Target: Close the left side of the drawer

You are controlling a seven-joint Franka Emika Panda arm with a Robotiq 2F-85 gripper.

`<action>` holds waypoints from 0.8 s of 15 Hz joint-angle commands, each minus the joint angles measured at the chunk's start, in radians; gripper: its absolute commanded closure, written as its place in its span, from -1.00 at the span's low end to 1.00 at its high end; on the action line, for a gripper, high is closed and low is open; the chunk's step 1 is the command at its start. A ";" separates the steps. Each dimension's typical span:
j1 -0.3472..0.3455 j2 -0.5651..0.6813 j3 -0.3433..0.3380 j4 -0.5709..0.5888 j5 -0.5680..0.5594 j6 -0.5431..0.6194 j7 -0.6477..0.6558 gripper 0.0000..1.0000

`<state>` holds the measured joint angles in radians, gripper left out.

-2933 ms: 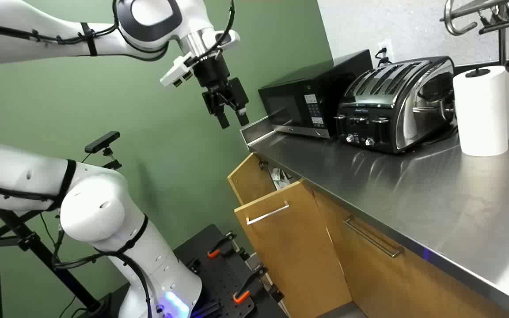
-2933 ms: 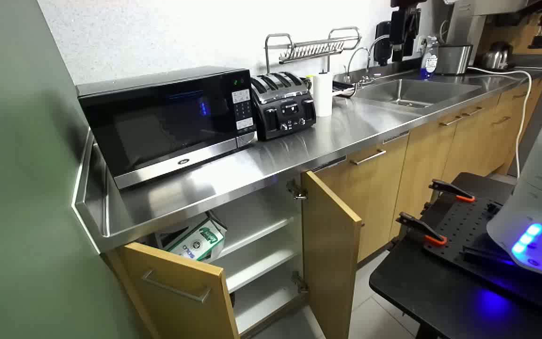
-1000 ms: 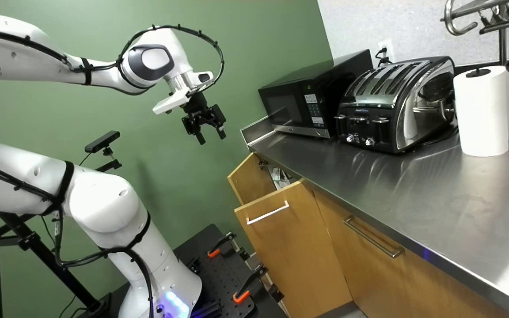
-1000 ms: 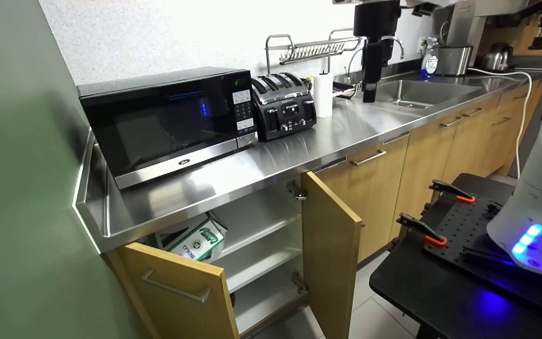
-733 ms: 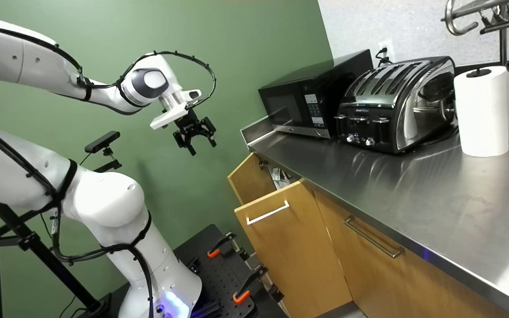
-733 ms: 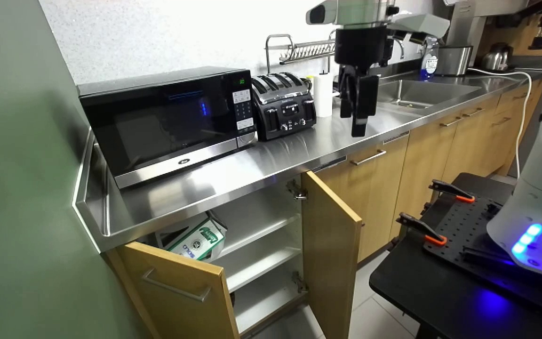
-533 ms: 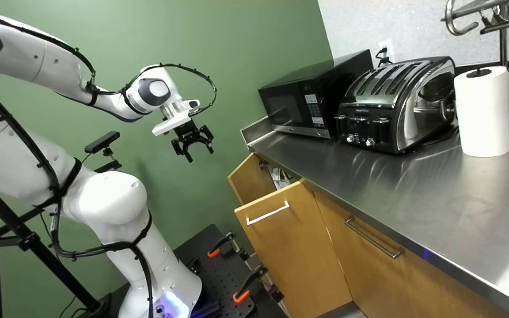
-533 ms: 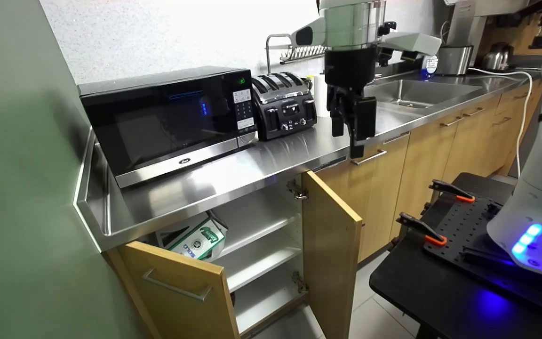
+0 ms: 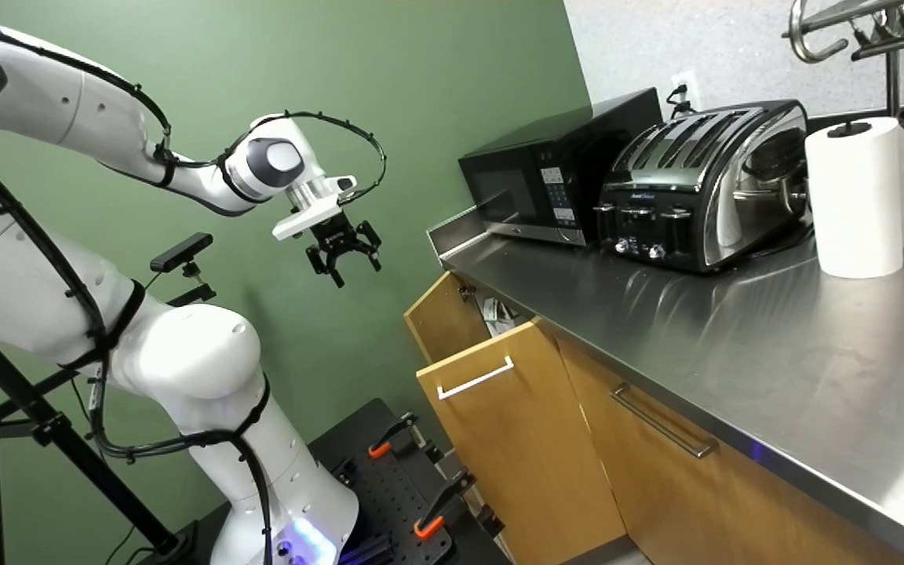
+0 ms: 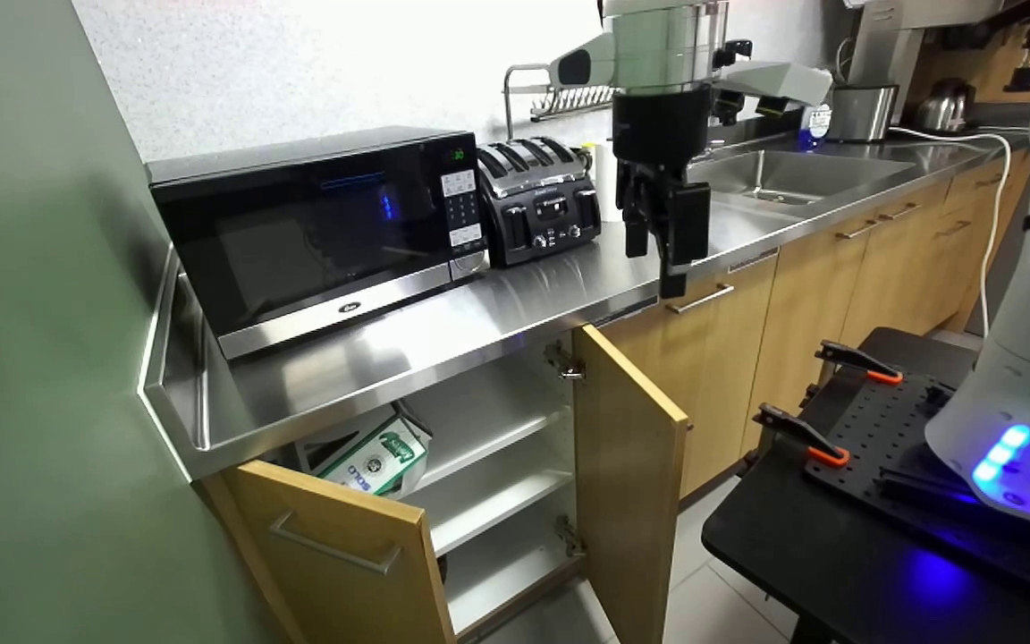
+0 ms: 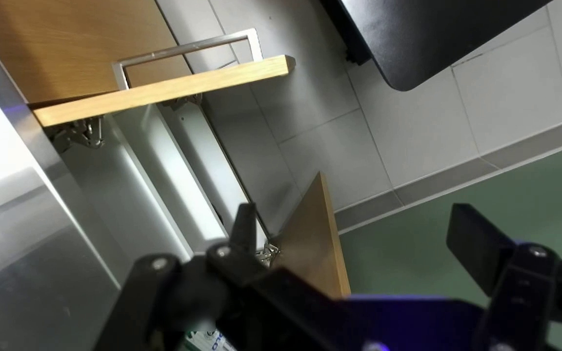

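In the wrist view, a strong white glare lies on the steel counter (image 11: 22, 239) left of the gripper (image 11: 351, 222), whose nearest parts are blurred.

The arm (image 9: 201, 184) has come down in both exterior views, its fingers (image 10: 687, 219) still spread wide and, in an exterior view, now seen against the edge of the tabletop (image 10: 515, 291), partly covering the paper towel roll (image 10: 606, 183).
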<state>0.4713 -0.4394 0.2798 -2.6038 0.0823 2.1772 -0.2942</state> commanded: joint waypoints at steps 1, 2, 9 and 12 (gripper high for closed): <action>-0.013 0.143 0.008 0.109 -0.061 0.048 -0.071 -1.00; -0.020 0.184 0.014 0.139 -0.095 0.065 -0.087 -1.00; -0.026 0.520 0.040 0.441 -0.202 0.050 -0.396 -1.00; -0.021 0.659 0.087 0.560 -0.223 0.047 -0.504 -1.00</action>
<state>0.4645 0.0808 0.3156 -2.1779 -0.1141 2.2381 -0.7044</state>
